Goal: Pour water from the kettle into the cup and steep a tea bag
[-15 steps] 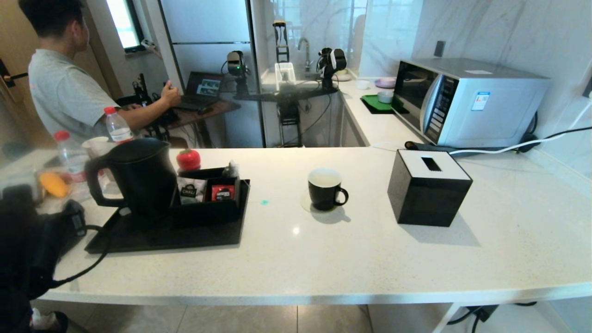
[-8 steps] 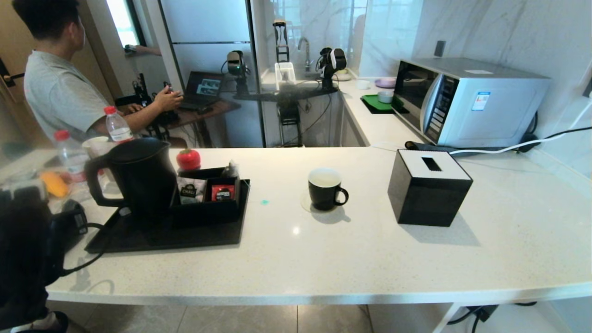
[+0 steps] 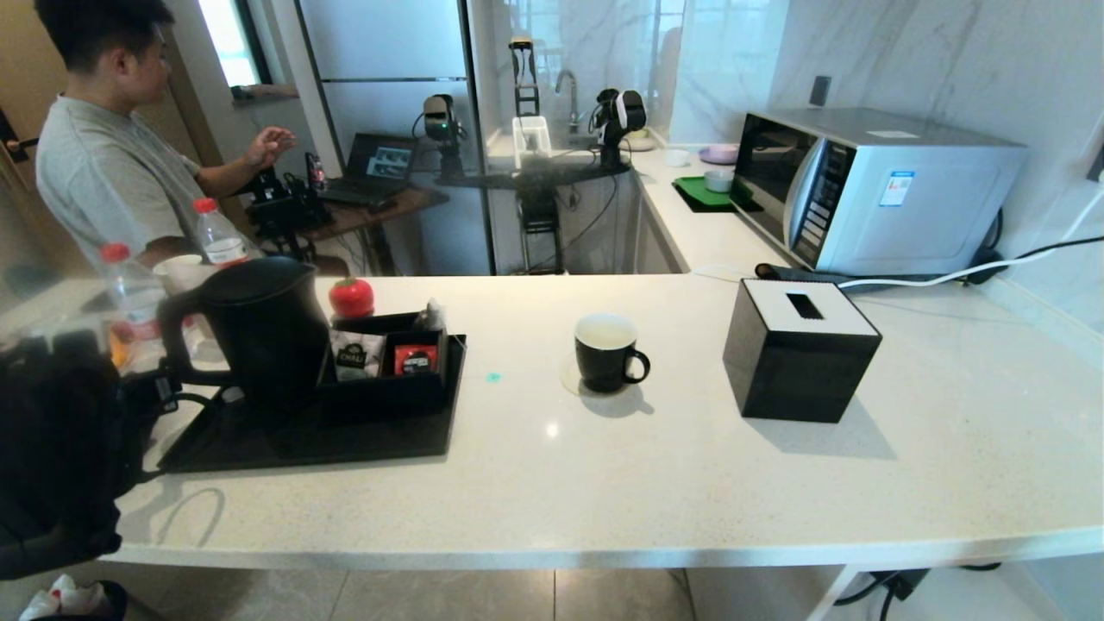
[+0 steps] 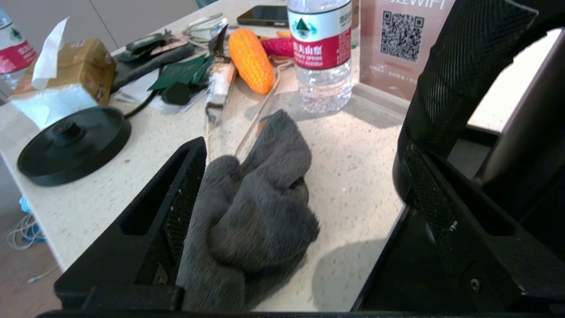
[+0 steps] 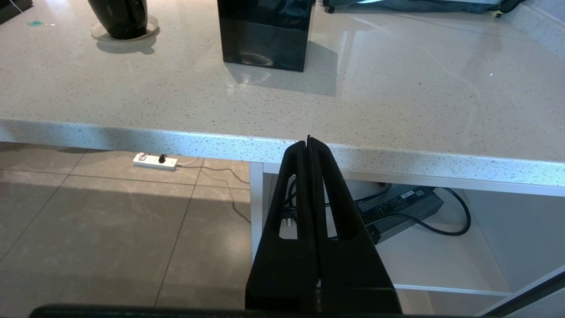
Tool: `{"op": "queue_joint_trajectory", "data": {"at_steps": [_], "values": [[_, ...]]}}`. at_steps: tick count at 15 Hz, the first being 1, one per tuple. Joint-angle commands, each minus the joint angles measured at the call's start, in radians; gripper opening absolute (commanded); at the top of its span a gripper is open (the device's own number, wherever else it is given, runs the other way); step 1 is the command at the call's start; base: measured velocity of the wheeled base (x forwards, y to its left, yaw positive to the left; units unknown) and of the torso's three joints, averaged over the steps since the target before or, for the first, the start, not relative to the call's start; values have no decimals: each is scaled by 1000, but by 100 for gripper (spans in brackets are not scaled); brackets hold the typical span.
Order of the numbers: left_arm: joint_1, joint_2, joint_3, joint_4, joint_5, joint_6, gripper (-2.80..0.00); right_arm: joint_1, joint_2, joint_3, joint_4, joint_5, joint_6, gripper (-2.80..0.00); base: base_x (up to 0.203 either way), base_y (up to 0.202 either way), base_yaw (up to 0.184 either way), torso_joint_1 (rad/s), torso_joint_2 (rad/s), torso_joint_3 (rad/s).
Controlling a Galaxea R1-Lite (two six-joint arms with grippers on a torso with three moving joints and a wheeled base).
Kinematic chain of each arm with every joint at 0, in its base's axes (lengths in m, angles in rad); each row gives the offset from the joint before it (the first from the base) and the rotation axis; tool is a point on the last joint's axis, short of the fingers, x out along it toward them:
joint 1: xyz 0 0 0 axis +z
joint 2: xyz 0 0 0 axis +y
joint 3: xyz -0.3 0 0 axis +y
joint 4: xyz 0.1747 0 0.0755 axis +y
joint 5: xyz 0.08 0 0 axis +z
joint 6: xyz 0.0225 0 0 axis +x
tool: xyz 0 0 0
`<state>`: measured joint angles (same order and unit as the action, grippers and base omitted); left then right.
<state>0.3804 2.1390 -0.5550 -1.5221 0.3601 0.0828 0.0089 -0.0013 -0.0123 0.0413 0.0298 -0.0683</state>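
Kettle (image 3: 259, 332) first: it stands upright on the black tray (image 3: 362, 440) at the left of the counter (image 3: 604, 483), its loop handle turned toward the robot's left arm, and just beside it on the tray sits a small black box holding the tea packets (image 3: 384, 355). The cup (image 3: 606, 352) stands well apart from it, near the counter's middle, with the black tissue box (image 3: 798, 349) further right. No loose tea bag can be made out.

The left gripper (image 4: 300, 207) hangs at the counter's left end, fingers spread wide, with a grey cloth (image 4: 254, 221) lying on the counter between them and the kettle handle (image 4: 463, 88) just beside one finger; nothing is gripped. The right gripper (image 5: 309, 143) is parked below the counter's front edge, its fingers pressed together and empty.

The kettle looks rigid and bulky, and with water inside it will likely be heavy, so the handle's loop seems the only sound place to hold it, high up near the body to limit swing. Its matte surface should give fair friction. The mug is light and would tip easily if nudged by the spout during pouring.
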Motion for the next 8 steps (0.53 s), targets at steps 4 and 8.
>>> {"op": "queue_joint_trajectory", "data": {"at_steps": [4,8], "values": [[0,57,-79,-48,2,9,0,0,1,0,0,1,-1,-280,0,0,0,0,0,0],[-3,71,-103,-48,0,9,0,0,1,0,0,1,-1,-280,0,0,0,0,0,0]]}}
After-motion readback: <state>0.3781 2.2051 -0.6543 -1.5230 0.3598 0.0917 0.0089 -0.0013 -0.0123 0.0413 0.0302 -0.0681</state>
